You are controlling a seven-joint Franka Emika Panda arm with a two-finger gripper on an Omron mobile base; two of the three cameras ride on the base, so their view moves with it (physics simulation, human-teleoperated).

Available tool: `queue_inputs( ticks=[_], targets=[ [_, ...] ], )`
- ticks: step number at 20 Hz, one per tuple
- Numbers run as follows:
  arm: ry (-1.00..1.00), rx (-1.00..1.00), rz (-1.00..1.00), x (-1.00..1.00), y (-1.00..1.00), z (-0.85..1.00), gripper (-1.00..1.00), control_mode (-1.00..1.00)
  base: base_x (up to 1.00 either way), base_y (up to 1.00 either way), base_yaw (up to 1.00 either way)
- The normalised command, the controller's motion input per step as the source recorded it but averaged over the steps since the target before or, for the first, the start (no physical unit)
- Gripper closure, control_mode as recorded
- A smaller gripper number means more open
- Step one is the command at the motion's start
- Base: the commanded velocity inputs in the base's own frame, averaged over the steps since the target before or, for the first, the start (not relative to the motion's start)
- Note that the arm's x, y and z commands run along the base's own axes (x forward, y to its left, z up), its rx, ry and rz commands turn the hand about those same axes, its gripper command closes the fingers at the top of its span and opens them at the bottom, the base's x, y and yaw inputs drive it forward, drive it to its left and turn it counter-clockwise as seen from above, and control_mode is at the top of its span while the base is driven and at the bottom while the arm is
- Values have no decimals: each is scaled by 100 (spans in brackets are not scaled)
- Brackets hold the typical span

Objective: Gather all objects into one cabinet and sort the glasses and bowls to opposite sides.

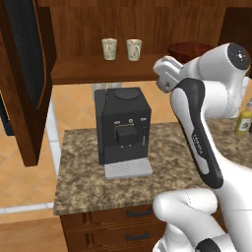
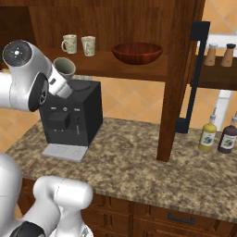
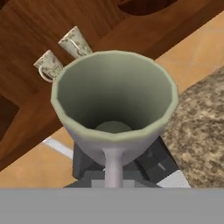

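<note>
Item in hand: one plain grey mug with a handle, faceted, flaring to a wide mouth, matt glazed look, centre of the hand view and upper left of the right base view point(image 2: 64, 68), carried in the air above the black box-shaped coffee machine point(image 2: 71, 118) and short of the shelf. The gripper point(image 2: 59, 83) has its jaws drawn close together, pinching the mug's handle, which shows as a pale strip below the cup. Judged light, rigid and brittle; the smooth glaze is likely slippery, and a handle pinch lets it swing, so it wants slow travel and a level set-down; hold on the handle is the sensible place, as the body is too broad below for a sure clasp. On the shelf of the reddish-brown plank-backed wooden wall cabinet point(image 2: 41, 21): two cream-beige mugs with faint marks point(image 2: 69, 44) point(image 2: 88, 46), upright, near each other, upper left of the right base view; one wide shallow glossy dark red-brown bowl point(image 2: 137, 53), upper centre, well apart from them to the right, judged heavier and stable. Cabinet door with dark mesh panel point(image 1: 25, 54), open, left edge of the left base view. Bench: speckled brown granite-pattern top point(image 2: 129, 162), hard and rough-looking.
</note>
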Motion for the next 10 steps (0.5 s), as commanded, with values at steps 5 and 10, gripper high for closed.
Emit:
queue_inputs(
  ticks=[5,10],
  targets=[
    [-11,0,5,-33,24,12,100,-100,0,0,0],
    [-5,-2,0,-23,42,20,100,-100,0,0,0]
  ],
)
